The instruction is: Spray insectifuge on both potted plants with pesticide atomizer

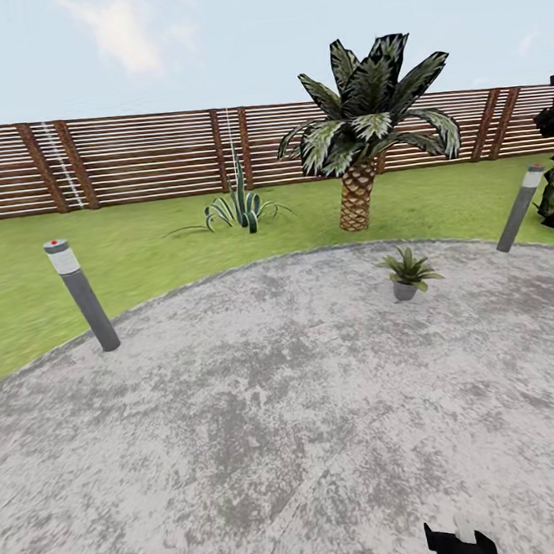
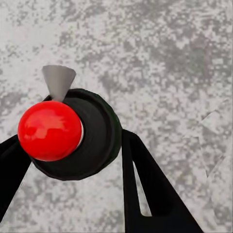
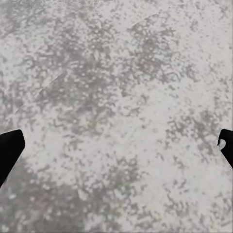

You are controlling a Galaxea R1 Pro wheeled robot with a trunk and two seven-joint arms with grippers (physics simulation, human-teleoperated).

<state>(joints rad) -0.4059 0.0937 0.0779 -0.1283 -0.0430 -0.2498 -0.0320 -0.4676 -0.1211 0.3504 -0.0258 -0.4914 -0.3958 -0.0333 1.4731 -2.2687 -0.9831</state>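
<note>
1. One potted plant (image 1: 408,271) in sight, standing on the round paved patio (image 1: 264,412) near its far edge, just in front of the scaly-trunked palm (image 1: 365,126); second plant not yet spotted.
2. Pesticide atomizer (image 2: 73,133) already in the left gripper (image 2: 73,194): dark round body pinched between black fingers (image 2: 141,184), glossy red ball top, grey cone nozzle.
3. Right gripper (image 3: 116,150) spread wide, holding nothing, hanging over mottled grey stone.
4. Pickup judged done; spraying not started, plant well apart from both arms.
5. Speckled rough paving, flat green lawn (image 1: 140,247), brown slatted fence (image 1: 132,159), two leaning grey bollards (image 1: 83,296), striped spiky clump (image 1: 239,206) in grass.
</note>
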